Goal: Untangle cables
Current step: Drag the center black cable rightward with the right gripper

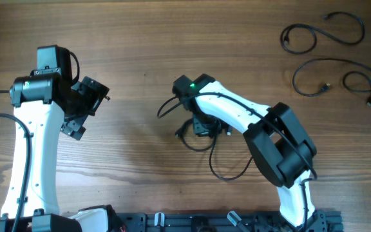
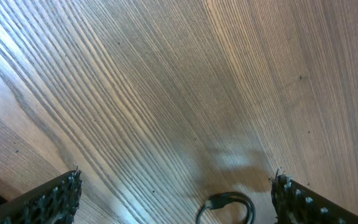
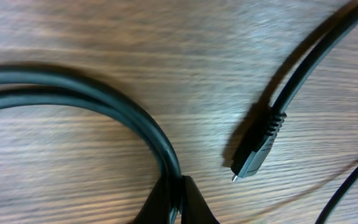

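Two loose cables (image 1: 321,37) lie in the far right corner, and one tangled bunch (image 1: 195,143) sits mid-table.
The loose pair are separate loops on the table (image 1: 140,51), one nearer the arms than the other, not touching. The right gripper (image 3: 176,202) is down on the bunch, pinched tight on one black cord (image 3: 135,115) of it, with a plug (image 3: 257,149) lying just beside on the wood. The left gripper (image 2: 176,183) hangs off to the side with its fingers spread wide over bare wood, holding nothing.

Bright even light, soft shadows. Pale glare on table (image 2: 235,158), left wrist view. Right wrist close-up slightly blurred.
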